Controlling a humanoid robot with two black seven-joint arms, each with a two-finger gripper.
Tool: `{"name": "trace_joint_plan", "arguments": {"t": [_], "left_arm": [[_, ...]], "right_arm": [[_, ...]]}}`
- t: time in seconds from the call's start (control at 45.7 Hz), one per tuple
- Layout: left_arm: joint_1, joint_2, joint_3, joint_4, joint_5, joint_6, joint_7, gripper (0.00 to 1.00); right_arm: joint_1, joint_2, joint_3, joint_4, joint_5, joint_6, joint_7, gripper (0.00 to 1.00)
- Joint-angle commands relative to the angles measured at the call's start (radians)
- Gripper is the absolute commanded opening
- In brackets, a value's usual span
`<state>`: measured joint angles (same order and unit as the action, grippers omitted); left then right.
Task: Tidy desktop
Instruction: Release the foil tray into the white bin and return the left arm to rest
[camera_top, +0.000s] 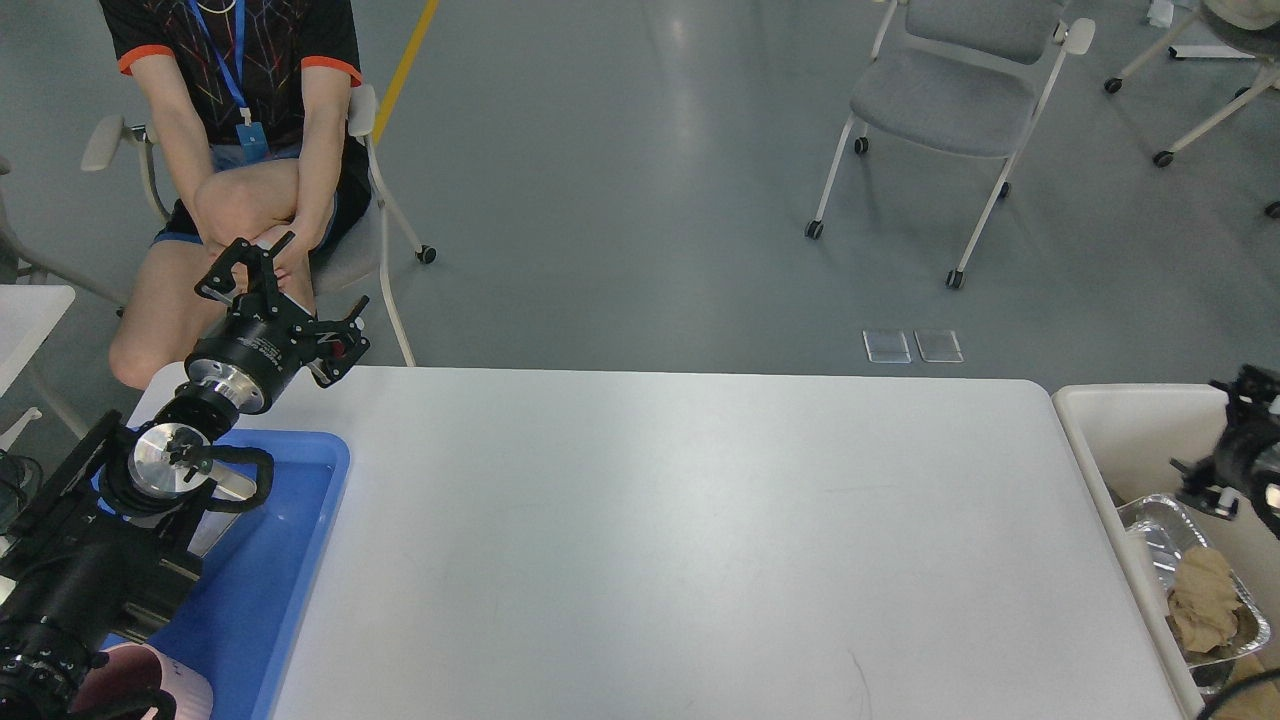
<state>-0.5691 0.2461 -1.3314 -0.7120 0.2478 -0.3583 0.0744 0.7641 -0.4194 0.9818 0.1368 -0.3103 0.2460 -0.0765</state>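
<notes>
Two end effectors, a bench with nothing left lying on its white top.

Largest first: the bench (680, 540) fills the middle of the head view, and its surface looks free of items, so the tidying seems close to finished. At its left edge sits the blue tray (300, 560), with a pinkish cup (150, 685) at its near corner; at the right, a white bin (1130, 440) holds a foil tray (1165, 525) with crumpled brown paper (1205, 600). The left end effector (285, 290) hovers above the bench's far-left corner, fingers spread and gripping nothing. The right end effector (1225, 470) is dark and cut off, but its fingers are open. Advice: check the hidden edges for strays, then retract both arms high, clear of tray and bin.
</notes>
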Motion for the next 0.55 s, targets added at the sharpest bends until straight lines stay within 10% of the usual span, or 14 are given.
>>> {"name": "trace_joint_plan", "arguments": {"t": [0.0, 0.197, 0.526], "left_arm": [[0.002, -0.042, 0.000, 0.000, -0.001, 0.007, -0.001, 0.97], [0.018, -0.093, -0.009, -0.001, -0.002, 0.010, -0.002, 0.97], [0.035, -0.149, -0.018, -0.003, -0.005, 0.012, -0.004, 0.97]], "right_arm": [[0.043, 0.089, 0.055, 0.081, 0.002, 0.001, 0.154, 1.00], [-0.006, 0.162, 0.077, 0.352, 0.003, 0.006, 0.362, 1.00], [-0.077, 0.260, 0.170, 0.428, 0.003, 0.007, 0.379, 1.00]]}}
